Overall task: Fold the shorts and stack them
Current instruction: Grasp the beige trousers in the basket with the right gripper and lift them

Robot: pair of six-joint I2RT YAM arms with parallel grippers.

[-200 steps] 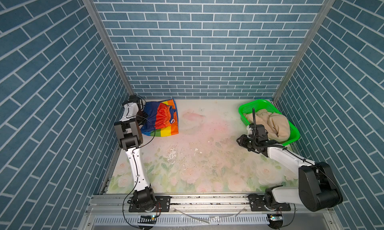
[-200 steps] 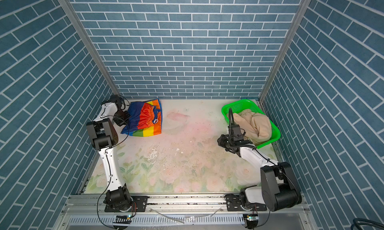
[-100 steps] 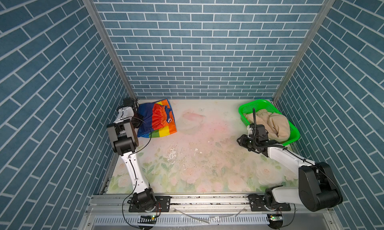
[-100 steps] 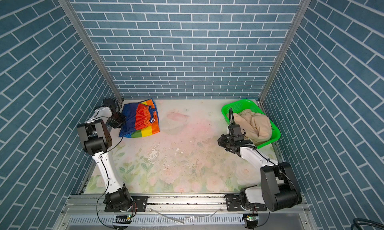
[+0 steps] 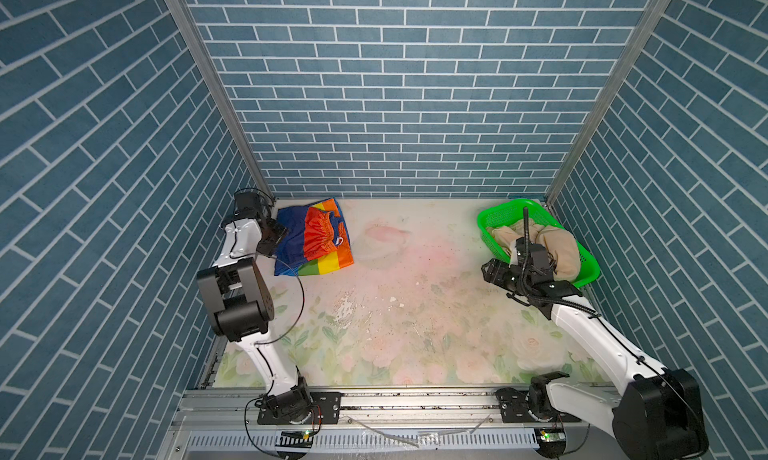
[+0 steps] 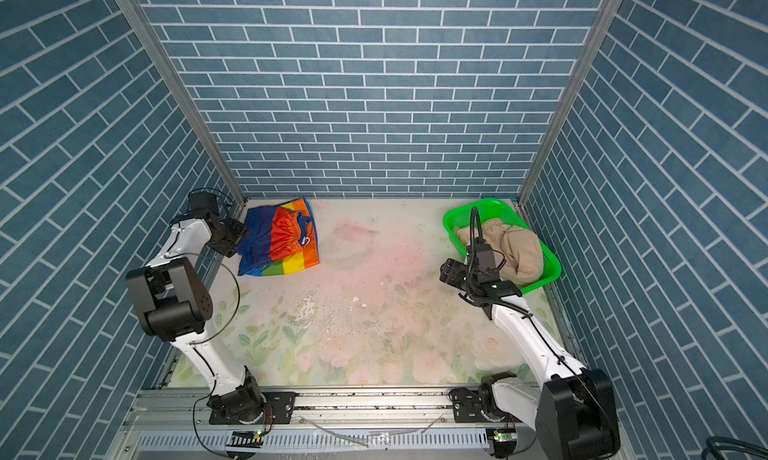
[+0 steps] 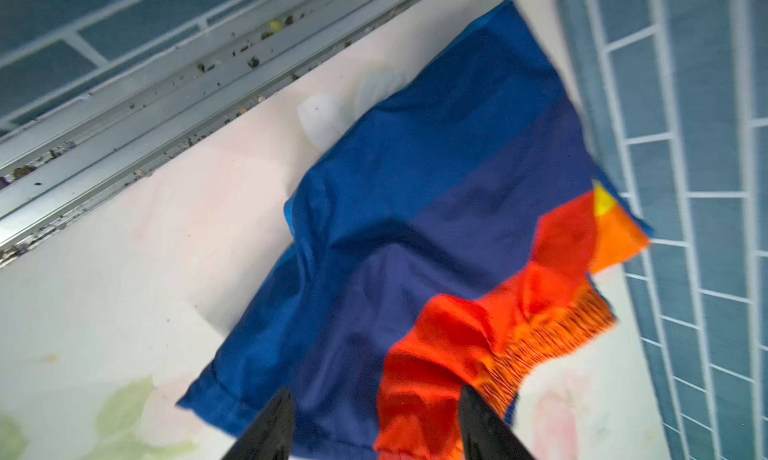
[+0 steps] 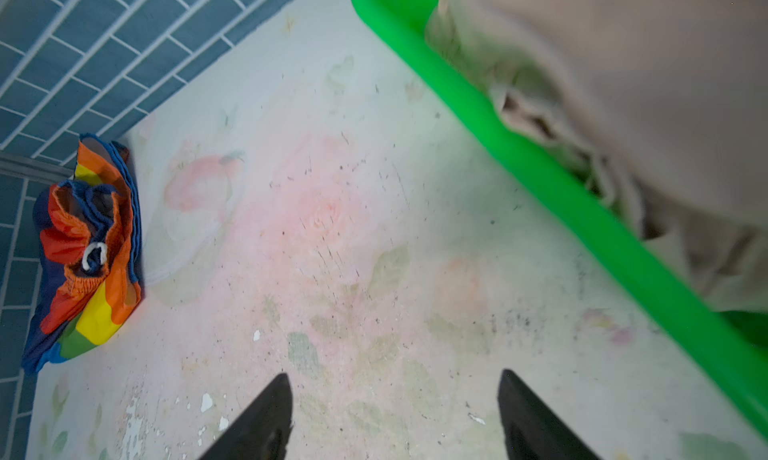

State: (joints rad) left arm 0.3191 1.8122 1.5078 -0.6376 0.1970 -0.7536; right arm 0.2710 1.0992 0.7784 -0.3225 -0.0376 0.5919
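Note:
The rainbow-striped shorts [image 5: 316, 240] [image 6: 278, 238] lie bunched in a rough fold at the table's far left corner, red waistband part on top. My left gripper [image 5: 277, 241] [image 7: 376, 389] is open at their left edge, its fingers apart over the blue and red fabric [image 7: 415, 229] and pinching nothing. The beige shorts [image 5: 557, 246] [image 6: 519, 250] [image 8: 623, 84] lie crumpled in the green basket [image 5: 494, 219] [image 6: 457, 219] [image 8: 540, 167] at the far right. My right gripper [image 5: 492, 271] [image 6: 449, 271] [image 8: 392, 379] is open over bare table just left of the basket, holding nothing.
The floral table [image 5: 395, 312] has white flecks near its middle. Blue brick walls close in on three sides. A metal rail [image 7: 124, 105] runs along the left edge right behind the left gripper. The rainbow shorts [image 8: 87, 250] sit against the wall corner.
The left gripper went from shut to open, letting go of the rainbow shorts, which shifted slightly left and settled. The right jaws spread wider; that arm rose a little.

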